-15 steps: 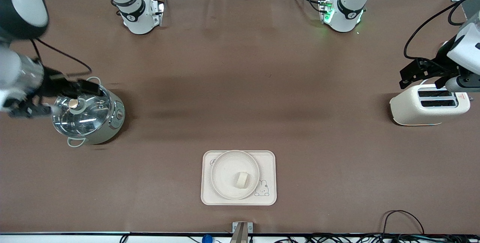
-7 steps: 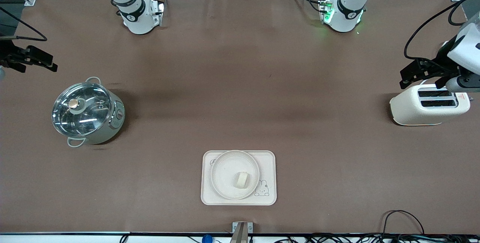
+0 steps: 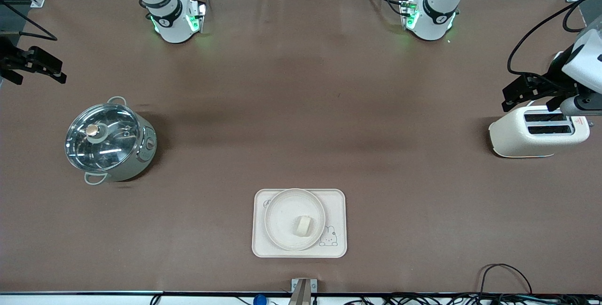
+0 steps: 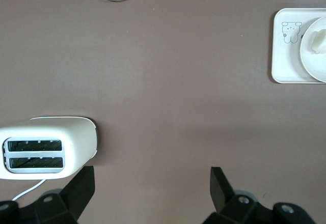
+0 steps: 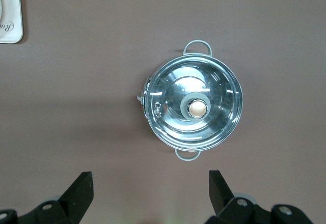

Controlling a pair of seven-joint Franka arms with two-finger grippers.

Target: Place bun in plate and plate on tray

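Note:
The bun (image 3: pixel 303 225) lies in the plate (image 3: pixel 282 213), and the plate sits on the tray (image 3: pixel 336 200) near the table's front edge. The left wrist view shows the tray (image 4: pixel 285 56), the plate (image 4: pixel 311 61) and the bun (image 4: pixel 320 40) at its edge. The right wrist view shows only a corner of the tray (image 5: pixel 10 15). My left gripper (image 3: pixel 505 98) is open and empty above the toaster; in its wrist view (image 4: pixel 153 175) bare table lies between the fingers. My right gripper (image 3: pixel 38 75) is open and empty at the right arm's end of the table, also seen in its wrist view (image 5: pixel 151 179).
A steel pot with a glass lid (image 3: pixel 109 141) stands toward the right arm's end; it shows in the right wrist view (image 5: pixel 192 107). A cream toaster (image 3: pixel 536 131) stands at the left arm's end, also in the left wrist view (image 4: pixel 46 150). A black cable loop (image 3: pixel 503 272) lies near the front edge.
My right gripper has moved from over the pot out to the table's end by the right arm. The right arm's base lights have turned green. The left arm has not moved.

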